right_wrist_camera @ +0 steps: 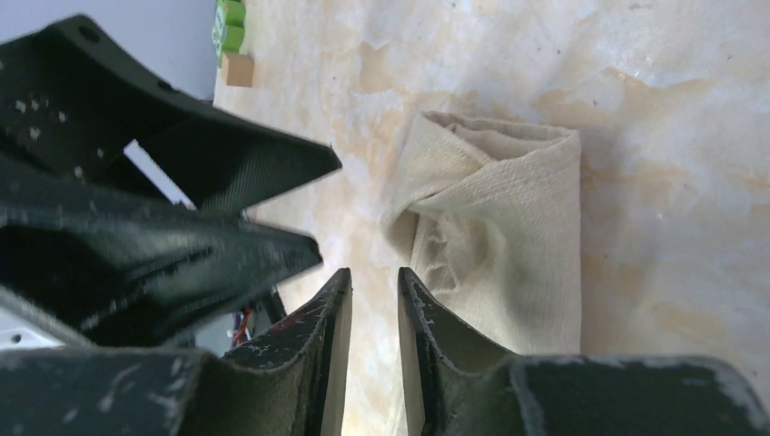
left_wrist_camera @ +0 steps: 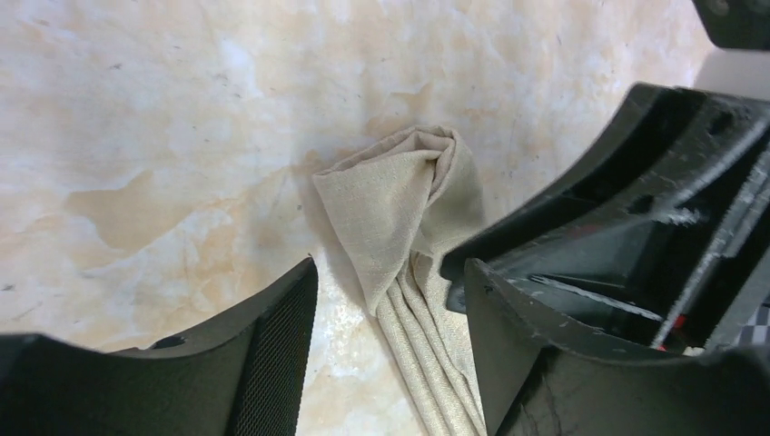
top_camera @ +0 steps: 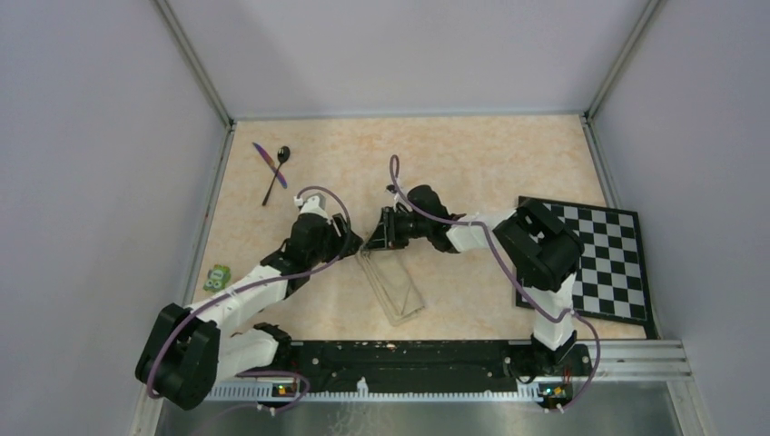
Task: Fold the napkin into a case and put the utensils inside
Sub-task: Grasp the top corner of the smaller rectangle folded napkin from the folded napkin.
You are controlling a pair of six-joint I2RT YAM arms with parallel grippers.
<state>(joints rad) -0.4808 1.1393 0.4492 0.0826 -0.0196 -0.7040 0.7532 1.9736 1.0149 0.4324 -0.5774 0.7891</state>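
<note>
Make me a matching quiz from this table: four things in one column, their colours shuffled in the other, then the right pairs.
Things:
1. napkin
2. spoon
3. knife
4. checkerboard

Colours:
A. black and white
B. purple
C. beige
D. black

Pairs: 1-C, 2-D, 3-B, 4-A

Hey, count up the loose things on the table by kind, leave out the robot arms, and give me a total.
Utensils: 2, black spoon and purple knife
Napkin: 1
Checkerboard: 1
Small green object: 1
Total: 5
</note>
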